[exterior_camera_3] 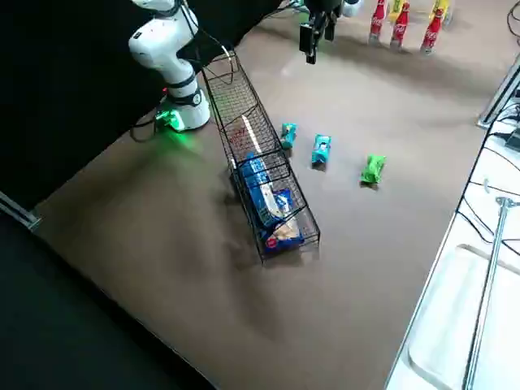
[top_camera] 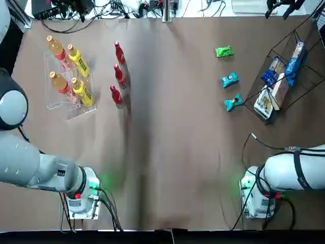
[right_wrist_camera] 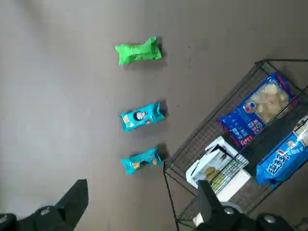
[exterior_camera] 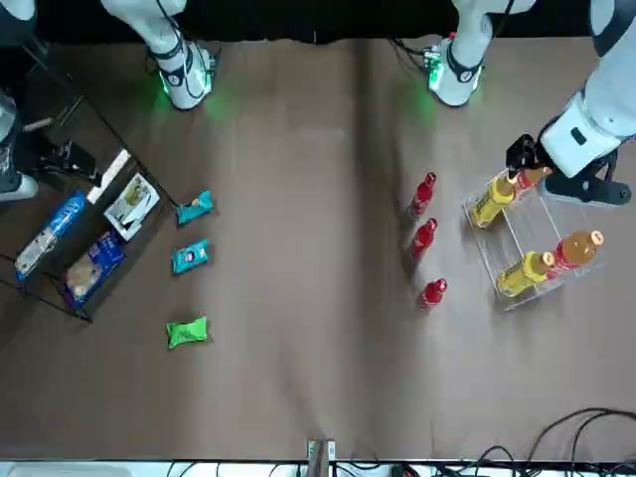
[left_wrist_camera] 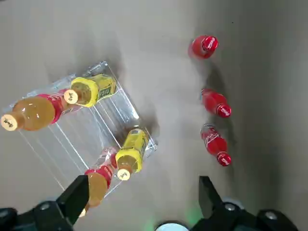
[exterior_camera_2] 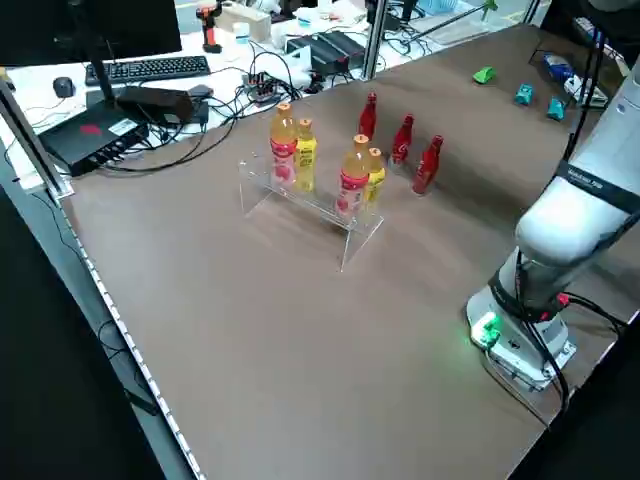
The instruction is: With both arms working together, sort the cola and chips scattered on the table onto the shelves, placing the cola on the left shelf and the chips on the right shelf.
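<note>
Both hands wide open, empty: left hand [left_wrist_camera: 139,199], right hand [right_wrist_camera: 142,202].

red plastic cola bottles [top_camera: 118,74]: red caps, white script
crinkly chips packets [top_camera: 229,80]: one bright green, two teal
flat cloth table [top_camera: 172,127]: matte brown

Three red cola bottles [top_camera: 118,74], three chip packets [top_camera: 229,79], four shelved drink bottles [top_camera: 71,69], perhaps four basket packages [top_camera: 280,77]
</note>
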Motion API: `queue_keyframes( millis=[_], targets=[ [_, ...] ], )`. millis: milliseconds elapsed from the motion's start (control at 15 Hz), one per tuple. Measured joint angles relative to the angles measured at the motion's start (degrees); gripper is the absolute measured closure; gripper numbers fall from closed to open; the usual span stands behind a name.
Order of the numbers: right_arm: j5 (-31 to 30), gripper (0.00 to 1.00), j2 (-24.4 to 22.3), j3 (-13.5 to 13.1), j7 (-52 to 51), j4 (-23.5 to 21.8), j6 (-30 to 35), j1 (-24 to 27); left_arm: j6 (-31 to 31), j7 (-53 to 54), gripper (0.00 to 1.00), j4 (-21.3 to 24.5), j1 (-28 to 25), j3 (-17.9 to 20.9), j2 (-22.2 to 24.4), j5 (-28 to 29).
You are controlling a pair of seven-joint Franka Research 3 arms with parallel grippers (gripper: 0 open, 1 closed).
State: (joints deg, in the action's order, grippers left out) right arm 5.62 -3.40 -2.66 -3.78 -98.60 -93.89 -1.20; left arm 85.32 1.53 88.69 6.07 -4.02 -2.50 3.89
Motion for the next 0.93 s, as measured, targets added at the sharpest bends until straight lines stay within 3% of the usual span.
queue_keyframes(
  millis=[667, 867, 933],
  targets=[
    [-1.59, 0.00, 0.00, 0.82, -0.19, -0.11, 1.96, -1.65, 0.00, 0.00, 0.00, -0.12, 0.07, 0.06, 0.04, -0.26],
    [-1.66, 0.00, 0.00, 0.91, 0.01, -0.13, 2.34, -2.94, -0.13, 0.00, 0.00, 1.12, 0.51, -0.46, -0.89, -3.17],
    [-1.69, 0.00, 0.00, 0.93, 0.06, -0.13, 2.36, -3.47, -0.07, -0.33, 0.00, 2.97, 0.88, -2.20, -3.25, -5.37]
  ],
)
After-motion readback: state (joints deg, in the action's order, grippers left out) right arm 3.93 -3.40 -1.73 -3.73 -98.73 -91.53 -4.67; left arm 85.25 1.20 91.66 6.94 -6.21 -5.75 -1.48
